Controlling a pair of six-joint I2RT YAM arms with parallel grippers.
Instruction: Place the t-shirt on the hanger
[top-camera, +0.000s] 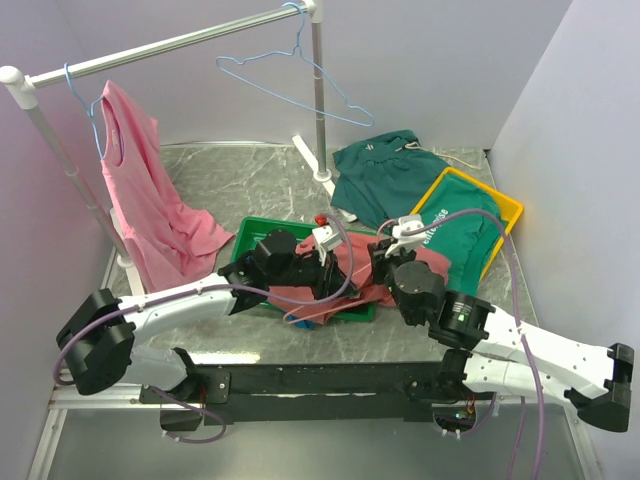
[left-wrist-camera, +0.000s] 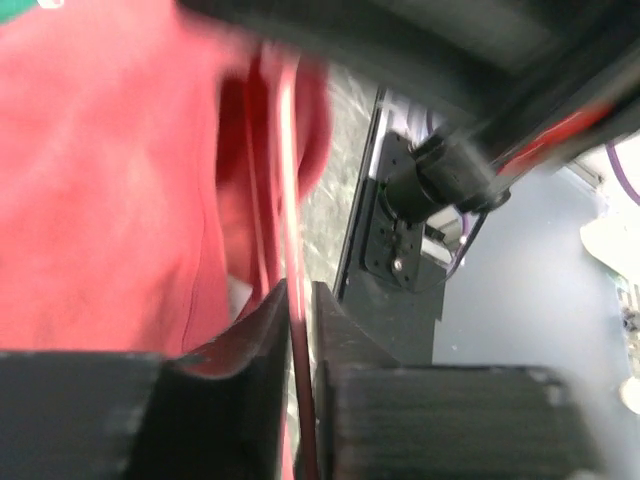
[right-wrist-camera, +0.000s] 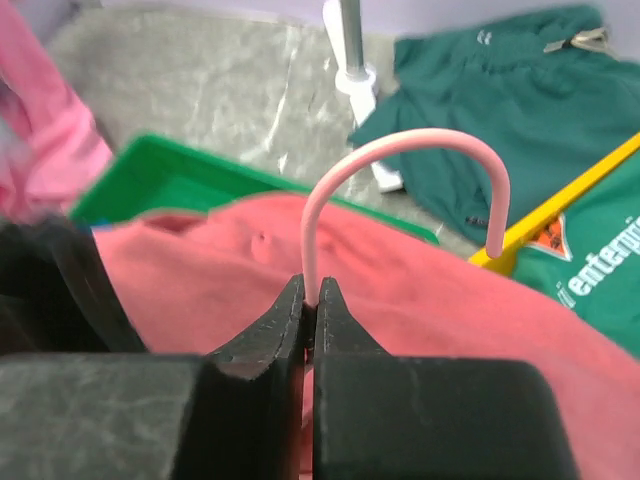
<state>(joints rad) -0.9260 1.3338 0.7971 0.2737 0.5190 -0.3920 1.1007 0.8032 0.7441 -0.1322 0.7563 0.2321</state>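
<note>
My right hand (right-wrist-camera: 310, 292): pinched tight on the hanger (right-wrist-camera: 405, 138), just under its hook.
My left hand (left-wrist-camera: 298, 295): fingers a slit apart with the hanger's wire between them; I cannot tell if I grip it.
T-shirt (right-wrist-camera: 420, 290): bunched beneath both hands, lying over the green tray (right-wrist-camera: 140, 170).
Counter (right-wrist-camera: 200, 80): grey, beyond the tray.

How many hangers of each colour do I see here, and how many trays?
Light blue wire hangers: 2
Coral-pink hanger: 1
Green tray: 1
Yellow tray: 1
Total: 5
</note>
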